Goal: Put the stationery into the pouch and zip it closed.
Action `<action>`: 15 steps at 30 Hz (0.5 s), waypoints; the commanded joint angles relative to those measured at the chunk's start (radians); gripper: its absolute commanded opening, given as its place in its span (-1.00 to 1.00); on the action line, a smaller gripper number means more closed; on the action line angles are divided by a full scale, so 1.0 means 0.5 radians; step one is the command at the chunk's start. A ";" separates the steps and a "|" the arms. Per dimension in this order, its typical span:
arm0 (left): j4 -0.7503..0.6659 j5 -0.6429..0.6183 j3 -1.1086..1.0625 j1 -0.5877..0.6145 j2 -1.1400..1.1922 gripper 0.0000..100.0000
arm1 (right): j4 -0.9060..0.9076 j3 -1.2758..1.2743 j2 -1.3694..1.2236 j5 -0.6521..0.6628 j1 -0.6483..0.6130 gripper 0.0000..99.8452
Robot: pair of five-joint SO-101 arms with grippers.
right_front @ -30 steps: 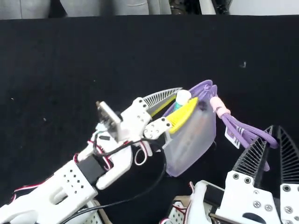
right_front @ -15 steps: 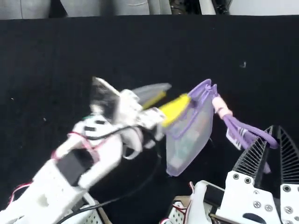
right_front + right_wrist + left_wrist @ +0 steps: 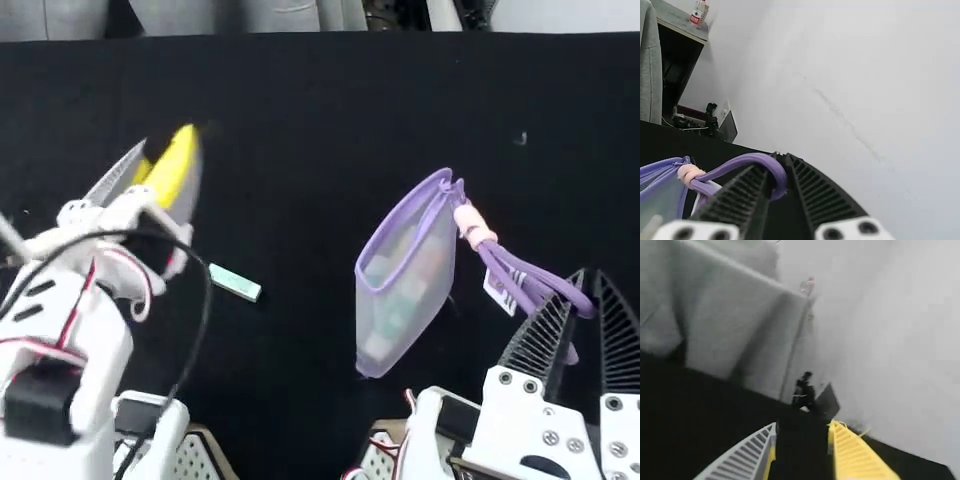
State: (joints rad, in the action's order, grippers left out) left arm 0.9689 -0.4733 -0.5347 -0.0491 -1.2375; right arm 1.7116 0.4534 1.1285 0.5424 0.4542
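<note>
Counter (image 3: 320, 110): black and broad, carrying everything else

Left arm (image 3: 60, 330): white, with red and black cables, raised at the left side of the high view

Pouch (image 3: 405, 270): translucent with purple trim, right of the counter's middle; its mouth gapes, so the zip is not closed

Right tool (image 3: 590, 275): black ribbed fingers at the near right edge of the high view, closed on the pouch's strap; the right wrist view shows the purple loop pinched between them (image 3: 782, 157)

Left tool (image 3: 163, 140): one grey finger and one yellow, parted with nothing between them; the left wrist view shows bare dark counter in the gap (image 3: 802, 426)

Pouch to tools: the pouch is just beside the right tool and joined to it by the strap; it is well apart from the left tool, across the counter

Strap (image 3: 520, 280): purple cord running from the pouch's top corner to the right tool

Stationery (image 3: 400, 300): pale green and white shapes seen through the pouch wall

Loose piece (image 3: 235, 283): a small teal and white stick flat on the counter, between the left arm and the pouch, touching neither

Pink toggle (image 3: 470, 228): on the strap, next to the pouch's corner

Tag (image 3: 497, 290): white, beside the strap; its print is too small to read
</note>
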 commanded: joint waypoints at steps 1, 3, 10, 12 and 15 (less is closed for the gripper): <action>0.034 -0.123 -0.456 0.195 -0.012 -0.65 | 0.012 0.032 -0.011 0.015 0.012 -0.98; 0.031 -0.172 -0.680 0.192 -0.009 -0.65 | 0.012 0.032 -0.008 0.018 0.012 -0.98; -0.083 -0.466 -1.235 0.183 -0.006 -0.53 | 0.015 0.032 -0.005 0.018 0.012 -0.98; -0.083 -0.512 -1.312 0.106 -0.006 -0.51 | 0.025 0.032 -0.008 0.021 0.012 -0.98; -0.068 -0.522 -1.303 0.002 -0.006 -0.51 | 0.025 0.032 -0.008 0.021 0.012 -0.98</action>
State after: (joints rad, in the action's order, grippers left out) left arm 0.9475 -0.7112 -1.1930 0.0077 -1.2313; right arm 1.7177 0.4534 1.1285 0.5424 0.4542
